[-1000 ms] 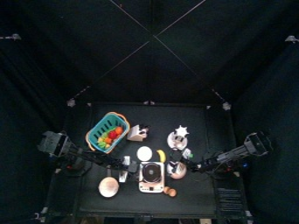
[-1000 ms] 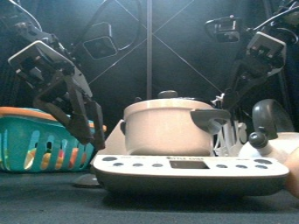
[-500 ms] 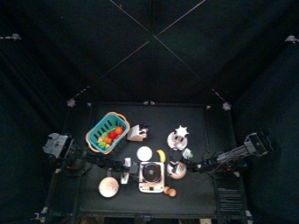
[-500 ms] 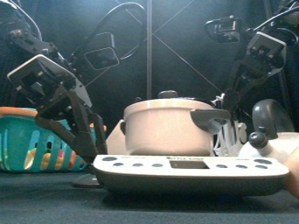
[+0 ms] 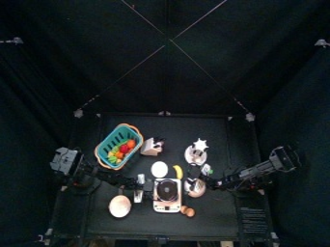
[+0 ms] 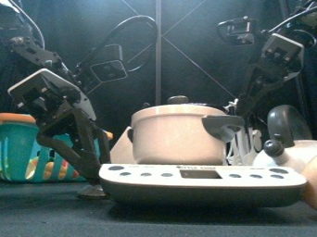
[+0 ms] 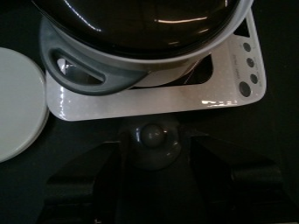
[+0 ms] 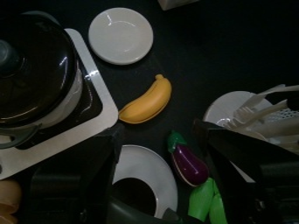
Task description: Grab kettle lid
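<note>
Left end effector (image 7: 153,162) is open, jaws straddling the lid (image 7: 153,140) on the tabletop (image 7: 70,140), at the cooker's (image 7: 176,83) 9 o'clock in the top view. Lid not yet gripped; closing and lifting remain. Right end effector (image 8: 158,188) open, empty, idle at 2 o'clock.
</note>
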